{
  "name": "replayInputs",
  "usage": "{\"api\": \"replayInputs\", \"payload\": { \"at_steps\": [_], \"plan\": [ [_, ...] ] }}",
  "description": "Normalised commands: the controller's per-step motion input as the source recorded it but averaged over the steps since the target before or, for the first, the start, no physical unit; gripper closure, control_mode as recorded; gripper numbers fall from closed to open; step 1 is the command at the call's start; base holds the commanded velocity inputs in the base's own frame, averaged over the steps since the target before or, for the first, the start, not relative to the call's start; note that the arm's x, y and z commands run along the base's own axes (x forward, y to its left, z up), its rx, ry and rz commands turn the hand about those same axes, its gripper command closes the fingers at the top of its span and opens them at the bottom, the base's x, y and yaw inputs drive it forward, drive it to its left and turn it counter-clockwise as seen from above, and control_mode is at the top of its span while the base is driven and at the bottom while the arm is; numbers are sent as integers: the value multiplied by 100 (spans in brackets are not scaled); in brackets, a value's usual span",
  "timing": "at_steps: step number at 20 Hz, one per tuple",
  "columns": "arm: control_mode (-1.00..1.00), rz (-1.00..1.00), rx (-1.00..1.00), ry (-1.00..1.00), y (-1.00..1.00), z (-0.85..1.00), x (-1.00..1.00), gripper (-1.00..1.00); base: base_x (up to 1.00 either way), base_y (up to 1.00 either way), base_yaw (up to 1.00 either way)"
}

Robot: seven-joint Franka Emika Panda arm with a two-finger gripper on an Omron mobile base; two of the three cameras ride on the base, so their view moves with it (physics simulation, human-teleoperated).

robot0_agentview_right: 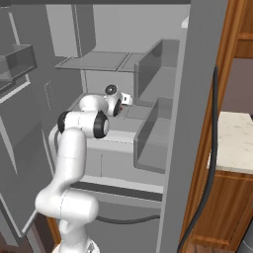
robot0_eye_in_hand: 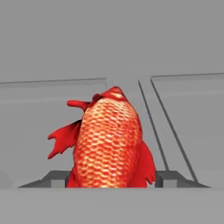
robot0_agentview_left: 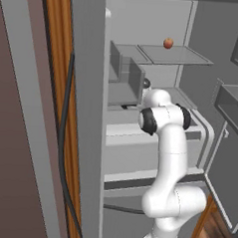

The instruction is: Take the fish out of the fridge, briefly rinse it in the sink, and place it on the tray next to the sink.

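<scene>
So the arm (robot0_agentview_left: 171, 159) comes up from the base, bends at a dark-banded elbow and pokes forward into the open fridge (robot0_agentview_left: 161, 24), wrist down low over a middle shelf. In the hand view the gripper (robot0_eye_in_hand: 112, 181) has its two dark finger tips (robot0_eye_in_hand: 52, 178) sitting on either side of the fish (robot0_eye_in_hand: 109, 144), right up against its flanks, jaws about half open. Can't honestly tell if they're pinching it or just bracketing it. The fish is bright red-orange, scaly, glossy, with ragged fins, lying on the flat grey shelf and pointing away from the camera. Around it, everything's smooth grey: clear boxy bins (robot0_agentview_right: 153, 136) right beside the wrist, door bins (robot0_agentview_left: 234, 100) off to the side. Further back and higher up, a round red-orange fruit (robot0_agentview_left: 168, 42) sits on the glassy top shelf (robot0_agentview_left: 179, 56).
</scene>
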Motion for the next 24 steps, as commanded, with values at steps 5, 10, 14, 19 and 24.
{"api": "replayInputs", "payload": {
  "at_steps": [5,10,14,19,24],
  "plan": [
    [-100,0,0,-6,0,4,-40,100,0,0,0],
    [-100,0,0,-4,0,5,-55,100,0,0,0],
    [-100,0,0,-21,0,47,-75,100,0,0,0],
    [-100,0,0,-20,0,87,-58,100,0,0,0],
    [-100,0,0,-6,0,92,-88,100,0,0,0]
  ]
}}
